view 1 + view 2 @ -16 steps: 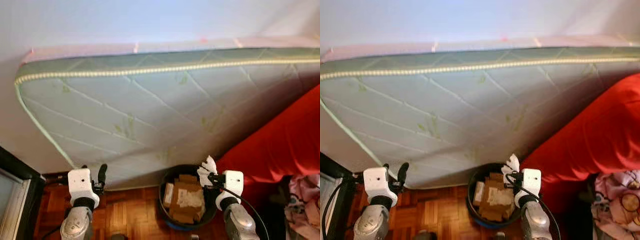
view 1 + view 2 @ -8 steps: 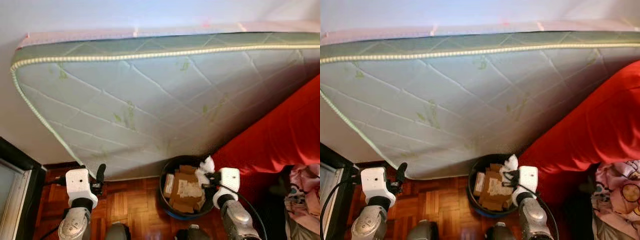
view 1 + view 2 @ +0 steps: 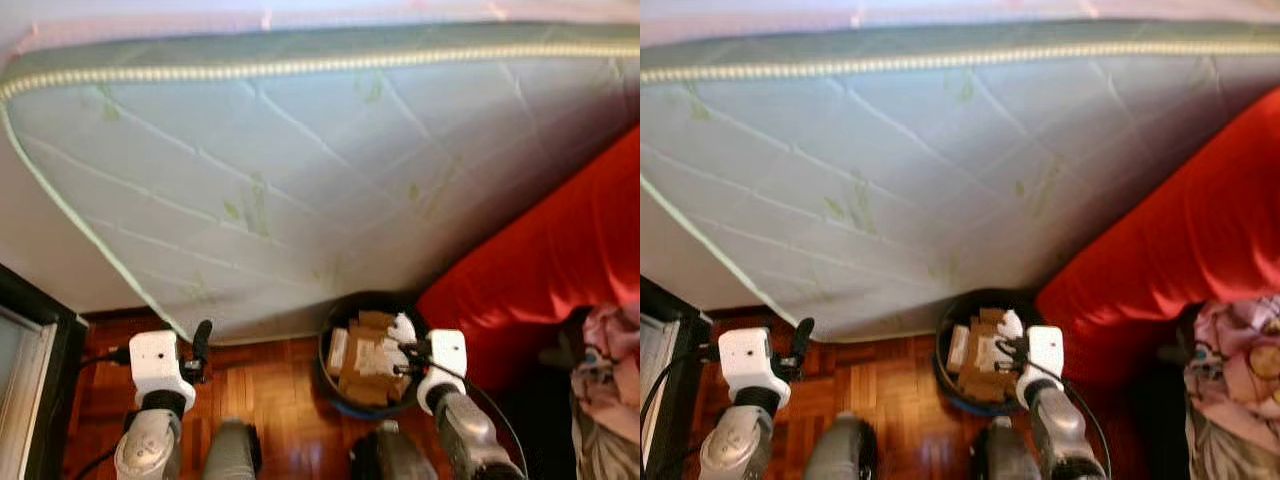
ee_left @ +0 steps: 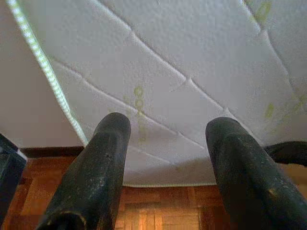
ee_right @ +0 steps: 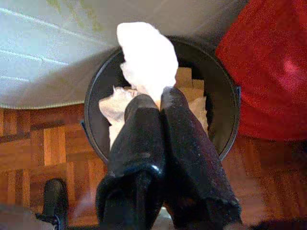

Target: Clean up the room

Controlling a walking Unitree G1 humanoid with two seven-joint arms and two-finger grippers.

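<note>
A crumpled white tissue [image 5: 144, 57] is pinched in my right gripper [image 5: 159, 103], which is shut on it and held over a round black bin [image 5: 96, 96]. The bin [image 3: 335, 392] stands on the parquet at the foot of the mattress and holds brown cardboard scraps [image 3: 362, 365]. In the head views the tissue [image 3: 403, 329] sits just above the bin's right side, at the tip of the right gripper [image 3: 408, 352]. My left gripper [image 4: 165, 139] is open with nothing between its fingers, raised over the floor to the left [image 3: 200, 345], facing the mattress.
A large pale green quilted mattress [image 3: 300, 170] leans against the wall behind the bin. A red cover [image 3: 540, 270] slopes down on the right, with a pink patterned cloth [image 3: 610, 380] below it. A dark frame [image 3: 40, 340] stands at the left over parquet floor [image 3: 270, 400].
The camera has tilted down and closer. My right gripper with the tissue now sits lower, over the bin's opening. The left gripper holds as before.
</note>
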